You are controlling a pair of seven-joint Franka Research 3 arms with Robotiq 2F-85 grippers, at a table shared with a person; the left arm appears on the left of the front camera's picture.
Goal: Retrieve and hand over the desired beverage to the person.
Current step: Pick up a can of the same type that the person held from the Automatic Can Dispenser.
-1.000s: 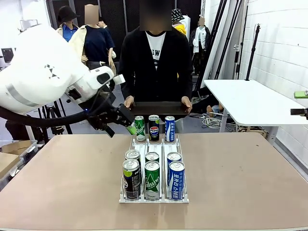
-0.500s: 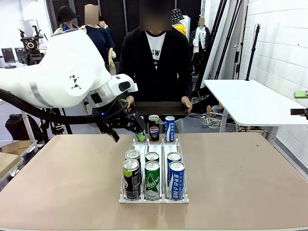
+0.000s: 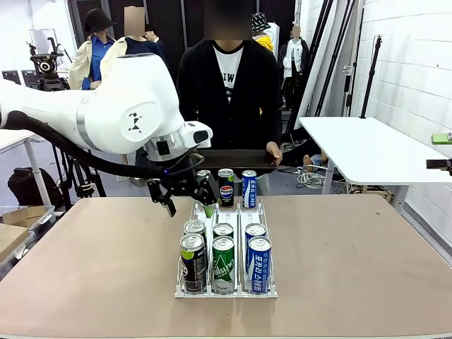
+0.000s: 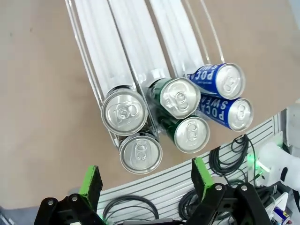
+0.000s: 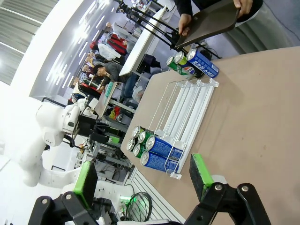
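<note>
Cans (image 3: 223, 261): nine, six in one white rack (image 3: 226, 294) at the near end, three just beyond the far end.
Person (image 3: 227, 92): one, far side, holding a dark tray (image 3: 233, 159).
Left tool (image 3: 189, 201) and right tool (image 5: 143, 176): both spread wide, empty.
Worktop (image 3: 353, 268): brown.
Room: white walls.

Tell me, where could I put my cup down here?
Bare tabletop lies wide on both sides of the can rack. Crowded: the rack's near end with six cans, and its far end, where the left gripper hangs by three cans.

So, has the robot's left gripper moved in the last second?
Yes. The black, green-padded left gripper has swung right and slightly down, reaching the far-left corner of the white wire can rack.
</note>
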